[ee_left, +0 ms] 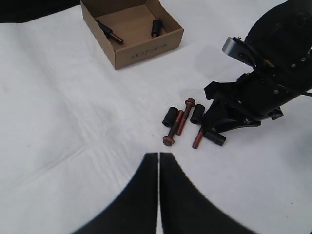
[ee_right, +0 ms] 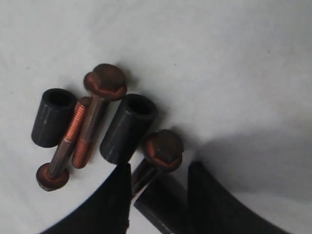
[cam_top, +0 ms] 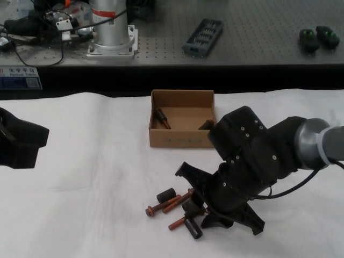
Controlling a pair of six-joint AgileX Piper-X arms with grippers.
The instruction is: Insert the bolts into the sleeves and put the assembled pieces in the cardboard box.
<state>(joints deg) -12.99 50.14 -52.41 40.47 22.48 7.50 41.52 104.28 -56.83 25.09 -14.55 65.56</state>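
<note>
- My right gripper (ee_right: 160, 168) sits low over the loose pile with its fingers partly spread. They straddle both a bolt (ee_right: 163, 148) and a black sleeve (ee_right: 161, 207) that lie touching. Closing here, I judge, could pinch the two together or squirt one out sideways
- A neighbouring sleeve (ee_right: 127, 127) touches that bolt's head, so a finger coming in may nudge it and set it rolling
- My left gripper (ee_left: 159, 157) hangs well back from the pile, fingers pressed together, holding nothing
- The cardboard box (cam_top: 183, 141) stands beyond the pile and apart from it, with two assembled pieces (ee_left: 109, 31) already lying inside
- The bolts are coppery metal with flanged hex heads and thread toward the tip; they look smooth and round, so they are likely to slip in a poor grip
- The sleeves are short matte black tubes with an open bore, perhaps rubber or plastic; I cannot tell which
- The white cloth (cam_top: 80, 177) under everything looks soft and faintly creased, so parts may tilt on it
</note>
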